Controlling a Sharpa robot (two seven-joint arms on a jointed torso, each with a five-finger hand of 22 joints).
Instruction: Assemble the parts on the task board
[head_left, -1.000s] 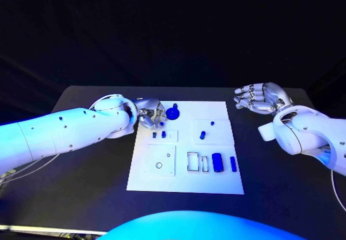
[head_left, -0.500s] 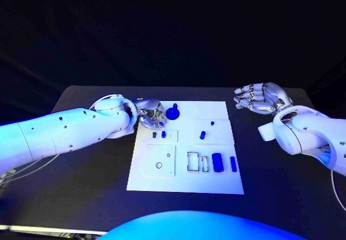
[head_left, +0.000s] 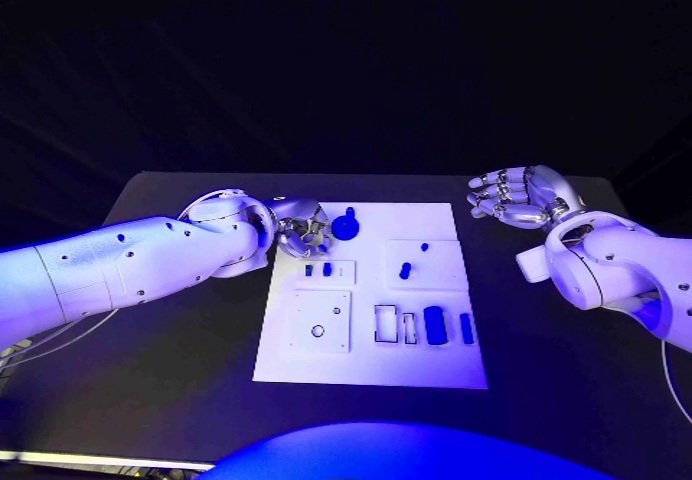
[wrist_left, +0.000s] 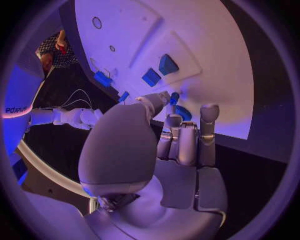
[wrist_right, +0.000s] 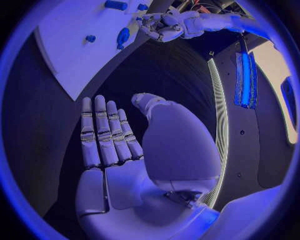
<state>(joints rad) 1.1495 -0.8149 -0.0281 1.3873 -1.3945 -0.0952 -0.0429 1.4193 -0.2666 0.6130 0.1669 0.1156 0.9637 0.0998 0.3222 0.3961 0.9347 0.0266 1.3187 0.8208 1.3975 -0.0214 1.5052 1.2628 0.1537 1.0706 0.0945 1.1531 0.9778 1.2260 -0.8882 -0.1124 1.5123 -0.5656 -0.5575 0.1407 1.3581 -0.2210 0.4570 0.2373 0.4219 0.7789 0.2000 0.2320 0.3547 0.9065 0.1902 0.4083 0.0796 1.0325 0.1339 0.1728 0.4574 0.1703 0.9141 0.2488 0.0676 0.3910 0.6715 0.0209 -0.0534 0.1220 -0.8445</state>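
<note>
Although the task board (head_left: 372, 295) carries several blue parts, the one that matters now is the small blue peg at the left hand's fingertips, beside the round part (head_left: 346, 225) with a stub on top, at the board's far corner on the left arm's side. The left hand (head_left: 300, 231) is at that same corner, and the round part sits just beyond its fingertips (wrist_left: 173, 119), on the side away from the wrist. In the left wrist view the thumb and the nearest finger reach to the small peg and seem to touch it, the remaining fingers lying straight alongside; whether this amounts to a true pinch I cannot tell (the contact is too small to read). In the head view the round part's stub points away from the robot, so its long axis looks to run roughly away from the robot, crosswise to the hand's reach.

The right hand (head_left: 516, 198) hovers off the board's far right corner, well apart from that part, fingers spread and palm bare (wrist_right: 115, 160), holding nothing. The left hand is plainly the nearer.

Closer to the robot than the left hand lie two small blue pieces (head_left: 317, 268) in a raised rectangle. My judgement is that the coming move is for the left hand to draw back, leaving the round part where it is.
</note>
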